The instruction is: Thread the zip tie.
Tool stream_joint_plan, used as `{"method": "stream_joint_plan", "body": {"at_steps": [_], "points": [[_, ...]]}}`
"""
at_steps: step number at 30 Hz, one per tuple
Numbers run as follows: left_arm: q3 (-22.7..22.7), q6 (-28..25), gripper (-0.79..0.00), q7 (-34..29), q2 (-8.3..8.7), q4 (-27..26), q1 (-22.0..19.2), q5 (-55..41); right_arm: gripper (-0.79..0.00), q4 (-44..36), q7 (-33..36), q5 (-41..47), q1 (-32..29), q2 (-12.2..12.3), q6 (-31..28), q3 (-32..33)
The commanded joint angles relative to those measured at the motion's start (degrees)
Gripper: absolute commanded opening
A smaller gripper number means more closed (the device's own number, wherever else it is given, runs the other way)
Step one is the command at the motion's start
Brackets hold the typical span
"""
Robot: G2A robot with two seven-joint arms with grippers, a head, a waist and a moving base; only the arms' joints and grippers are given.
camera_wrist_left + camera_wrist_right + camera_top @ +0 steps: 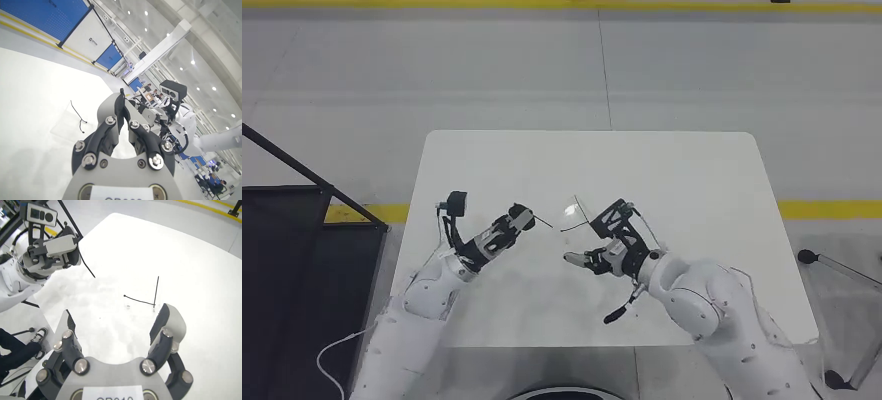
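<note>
One black zip tie (86, 264) pinched in left gripper (122, 102). Fingers shut tight on it near head end. Long tail pokes out free toward right gripper (117, 313), I think so it can be caught. Right gripper wide open, holding nothing, well above white table (692, 170). My next job, I guess: grab tail, bend it round to head. Two spare ties (140, 301) lie on table, ends touching.

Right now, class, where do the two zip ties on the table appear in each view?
Top view: two zip ties just ahead of the right gripper.
Left wrist view: on the table beside the left gripper.
Right wrist view: just past the right gripper.
Shared landmark: left gripper, shut on a third zip tie.
</note>
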Motion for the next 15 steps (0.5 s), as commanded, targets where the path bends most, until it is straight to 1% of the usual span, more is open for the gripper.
{"method": "stream_joint_plan", "body": {"at_steps": [1, 9, 11, 13, 15], "points": [[-0.41, -0.84, -0.785, -3.68, 0.46, 0.95, -0.62, -2.73, 0.0, 0.04, -0.01, 0.1, 0.01, 0.0, -0.02, 0.02], [-0.62, -1.02, -0.785, -4.14, 0.57, 1.13, -0.61, -3.3, 0.0, 0.04, -0.01, 0.1, 0.01, 0.0, -0.02, 0.02], [-0.4, 0.05, -0.785, -3.64, 0.56, 0.58, -0.36, -3.7, 0.0, 0.01, -0.17, -0.12, -0.07, -0.01, 0.06, -0.03], [-0.88, 2.14, -0.785, -3.26, 0.68, 0.8, -0.91, -5.4, 0.0, -0.73, 0.4, -3.35, 0.12, -0.21, 0.7, -1.63], [-1.47, 3.06, -0.785, -4.53, 0.91, 1.83, -1.75, -8.59, 0.0, -0.97, 2.34, -6.69, 1.55, -0.69, 2.23, -4.03]]}}
